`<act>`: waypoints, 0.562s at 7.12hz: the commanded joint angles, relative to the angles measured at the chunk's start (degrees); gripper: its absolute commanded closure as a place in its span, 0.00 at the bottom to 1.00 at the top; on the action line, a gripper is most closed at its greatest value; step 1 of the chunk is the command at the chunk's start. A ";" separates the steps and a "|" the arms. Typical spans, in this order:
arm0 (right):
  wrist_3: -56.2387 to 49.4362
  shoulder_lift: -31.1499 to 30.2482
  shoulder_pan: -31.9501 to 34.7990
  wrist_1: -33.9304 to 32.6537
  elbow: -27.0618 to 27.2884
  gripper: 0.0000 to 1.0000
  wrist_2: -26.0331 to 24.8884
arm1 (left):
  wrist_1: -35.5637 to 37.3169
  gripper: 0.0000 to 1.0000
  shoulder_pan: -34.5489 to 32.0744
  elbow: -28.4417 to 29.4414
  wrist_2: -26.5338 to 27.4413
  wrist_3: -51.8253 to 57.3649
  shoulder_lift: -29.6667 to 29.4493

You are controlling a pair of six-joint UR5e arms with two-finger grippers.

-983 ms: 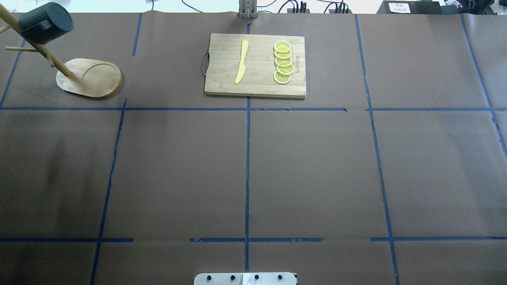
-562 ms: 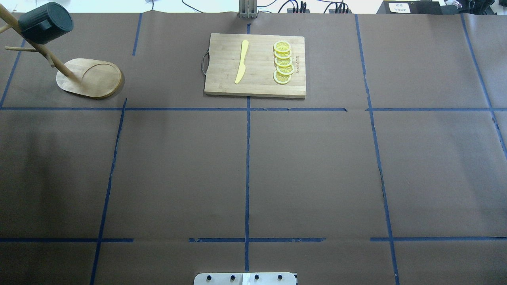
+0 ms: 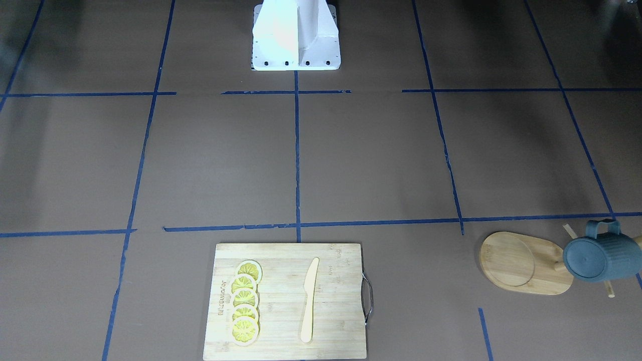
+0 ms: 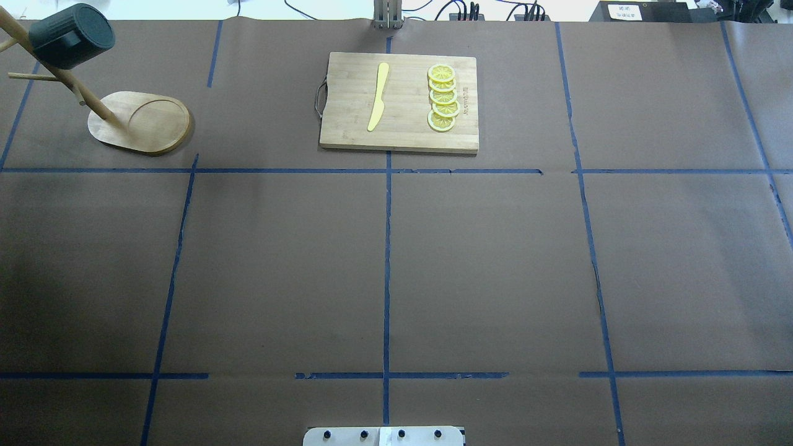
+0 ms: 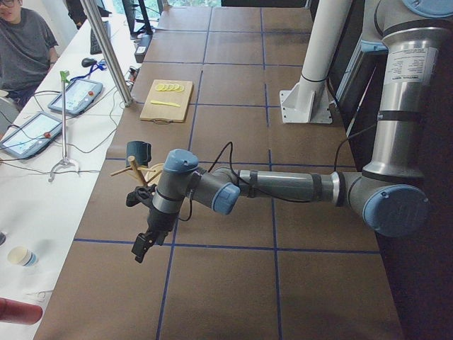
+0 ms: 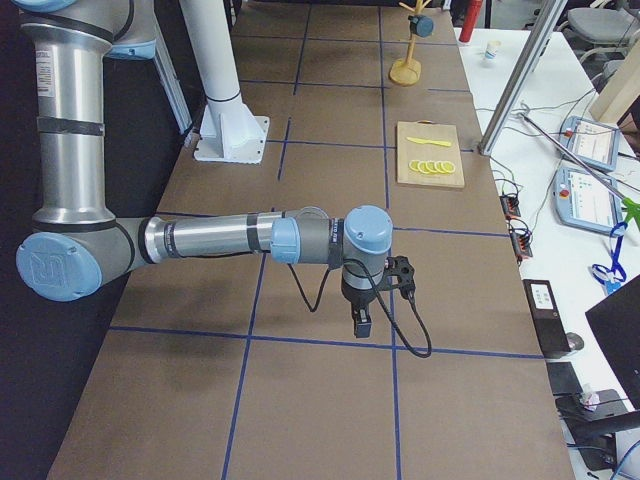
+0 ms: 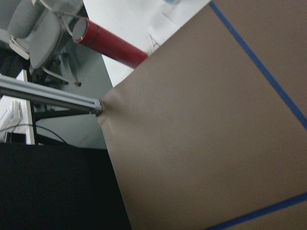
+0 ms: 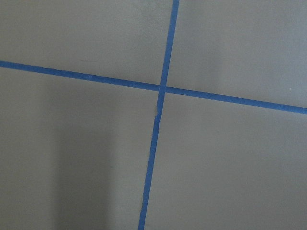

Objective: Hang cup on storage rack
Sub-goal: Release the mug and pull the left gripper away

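The dark blue-grey ribbed cup hangs by its handle on a peg of the wooden storage rack, at the table's far left corner. The front-facing view shows the cup tilted, bottom toward the camera, beside the rack's oval base. My left gripper shows only in the exterior left view, hanging over the table short of the rack with nothing seen in it. My right gripper shows only in the exterior right view, high over a tape crossing. The left one is open. I cannot tell whether the right one is open or shut.
A bamboo cutting board with several lemon slices and a yellow knife lies at the far middle. The white robot base stands at the near edge. A person sits at the side desk with tablets.
A faint shadow on the table's left part has drifted further left. The cup, the rack and the board have not moved.
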 commanded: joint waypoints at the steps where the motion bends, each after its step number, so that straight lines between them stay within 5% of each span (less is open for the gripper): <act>1: 0.09 0.00 0.00 -0.08 0.00 0.00 0.00 | 13.82 0.00 -4.08 -0.96 -21.53 -6.00 1.50; 4: 0.00 0.09 0.00 -0.35 -0.09 0.00 -0.26 | 14.47 0.00 -4.90 -1.66 -25.16 -6.00 3.71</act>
